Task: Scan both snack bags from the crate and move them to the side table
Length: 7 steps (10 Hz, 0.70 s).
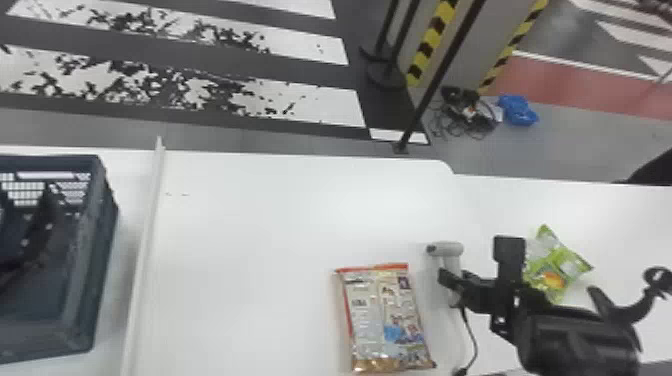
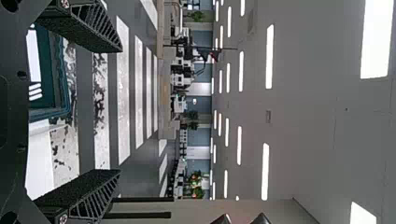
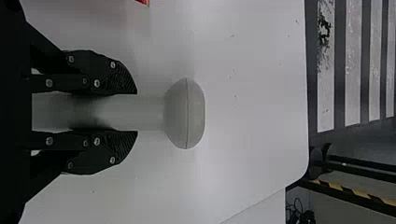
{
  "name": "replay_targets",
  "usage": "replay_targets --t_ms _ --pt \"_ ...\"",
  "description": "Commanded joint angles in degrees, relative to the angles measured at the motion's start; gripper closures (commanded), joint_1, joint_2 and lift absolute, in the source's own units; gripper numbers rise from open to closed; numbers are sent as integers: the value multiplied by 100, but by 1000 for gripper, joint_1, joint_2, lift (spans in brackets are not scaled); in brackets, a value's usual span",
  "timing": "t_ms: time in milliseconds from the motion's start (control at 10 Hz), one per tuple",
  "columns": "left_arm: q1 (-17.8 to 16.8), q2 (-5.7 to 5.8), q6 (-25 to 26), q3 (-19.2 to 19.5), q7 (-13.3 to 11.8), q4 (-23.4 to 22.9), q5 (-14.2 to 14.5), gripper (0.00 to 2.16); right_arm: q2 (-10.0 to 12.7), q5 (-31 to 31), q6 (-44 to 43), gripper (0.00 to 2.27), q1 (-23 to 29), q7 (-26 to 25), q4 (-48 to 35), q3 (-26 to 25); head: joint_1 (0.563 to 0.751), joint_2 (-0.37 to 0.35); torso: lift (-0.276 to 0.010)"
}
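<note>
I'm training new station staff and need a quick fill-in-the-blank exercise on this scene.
The right gripper holds the scanner by its ____. The snack bag on the side table is mostly ____ in colour. In the head view, the crate is to the ____ of the red-edged bag. The left gripper has its jaws ____, not shut.

Missing words: handle; green; left; open.

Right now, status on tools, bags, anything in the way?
Right tool shut on scanner. Left tool open, empty. Silver bag left of scanner; right arm partly hides green bag.
</note>
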Motion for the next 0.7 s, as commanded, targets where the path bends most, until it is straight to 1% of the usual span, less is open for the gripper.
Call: replay_targets --t_ms 0,100,200,300,500,600 --pt "0 0 2 -4 0 -9 -11 66 -1 0 -29 525 19 -16 -5 36 695 -296 -29" --pt "0 0 2 -4 0 -17 -11 66 16 -9 -117 -2 98 -69 -119 27 695 -297 -29" --pt "0 0 2 -4 0 -26 -11 66 69 -9 -257 -2 309 -174 -436 -34 695 -296 -29" --pt "0 0 2 -4 9 -26 -11 66 157 -35 -292 -2 616 -280 -972 -140 695 -296 -29" --pt "0 0 -16 -4 9 -53 -11 66 517 -158 -292 53 1188 -341 -2071 -307 695 -285 -29" --pt "0 0 -16 5 9 -61 -11 66 570 -439 -64 53 1425 -332 -2501 -386 695 -264 -29"
